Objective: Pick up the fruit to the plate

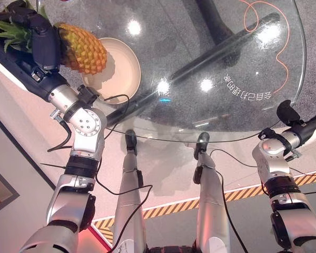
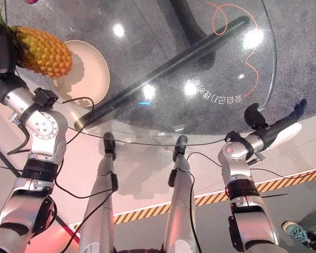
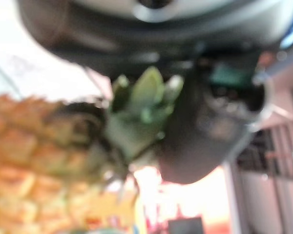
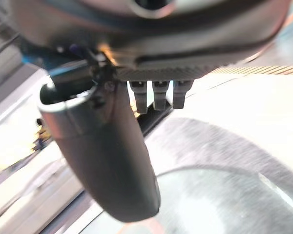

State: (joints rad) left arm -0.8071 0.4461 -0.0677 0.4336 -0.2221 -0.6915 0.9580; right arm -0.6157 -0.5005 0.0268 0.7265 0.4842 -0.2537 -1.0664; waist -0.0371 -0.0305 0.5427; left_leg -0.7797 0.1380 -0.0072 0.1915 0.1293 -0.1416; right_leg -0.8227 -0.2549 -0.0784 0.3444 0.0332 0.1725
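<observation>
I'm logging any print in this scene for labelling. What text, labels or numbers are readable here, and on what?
One row of white characters on the glass table, seen upside down: too small to read with certainty.
Pineapple and plate: no print visible on either.

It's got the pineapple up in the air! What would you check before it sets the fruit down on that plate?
1. Hold on the pineapple: the left hand is wrapped round its crown end. Ok.
2. Pineapple clear of the glass table: it looks lifted, but its height cannot be told.
3. Position over the plate: the fruit's body overlaps the plate's far-left part, not its middle. Not ok yet.
4. Plate free of other things: the visible part is bare. Ok.
5. Right hand out of the way: it hangs at the table's far right edge, fingers straight. Ok.
</observation>
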